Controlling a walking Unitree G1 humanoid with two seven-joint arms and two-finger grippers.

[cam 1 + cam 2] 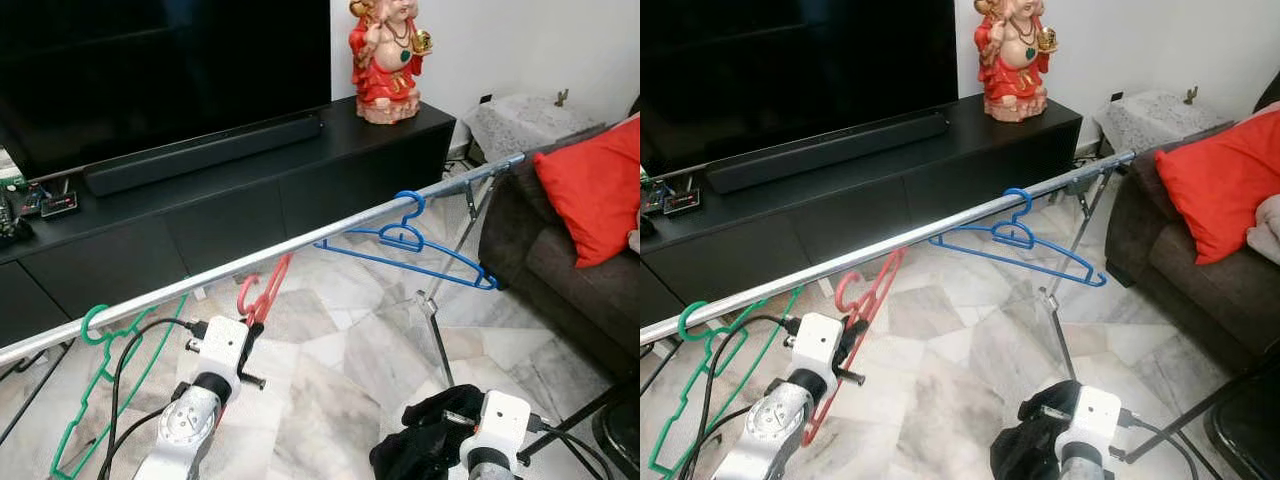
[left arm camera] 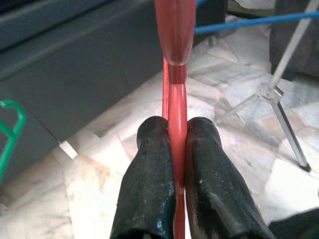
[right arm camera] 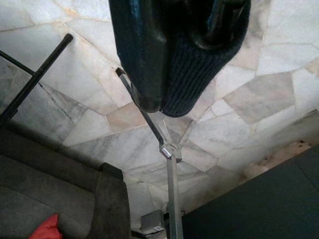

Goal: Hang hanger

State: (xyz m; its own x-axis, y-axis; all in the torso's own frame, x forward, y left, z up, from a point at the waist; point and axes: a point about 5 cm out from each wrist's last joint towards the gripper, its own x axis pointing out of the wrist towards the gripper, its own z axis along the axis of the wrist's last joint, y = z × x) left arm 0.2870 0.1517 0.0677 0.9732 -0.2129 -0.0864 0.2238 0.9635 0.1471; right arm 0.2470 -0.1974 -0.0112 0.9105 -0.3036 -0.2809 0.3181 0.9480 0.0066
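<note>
Gripping a red hanger (image 1: 262, 296) between its two black fingers (image 2: 149, 184), the left end effector (image 2: 175, 144) is clamped tight on the thin plastic, with no gap on either side. That red hanger is held just below a long silver rail (image 1: 300, 245) that runs across the scene, rising toward the robot's right; its hook end sits close under the rail, and whether it touches cannot be told.

Three hangers can be counted. One green hanger (image 1: 95, 385) hangs by its hook at the rail's low left end. One blue hanger (image 1: 410, 245) hangs by its hook further to the right, well apart from the green one. The red one is between them.

Low on the robot's right, the right end effector (image 3: 164, 89) has hold of one dark knitted garment (image 1: 420, 440), whose cloth wraps the fingers and hides how far apart they are.

Behind the rail stands one long black TV cabinet (image 1: 250, 190) carrying one soundbar (image 1: 200, 152) and one red figurine (image 1: 385, 60). One dark sofa (image 1: 570, 270) with one red cushion (image 1: 595, 185) is at the right. The floor (image 1: 340, 370) is pale marble.
</note>
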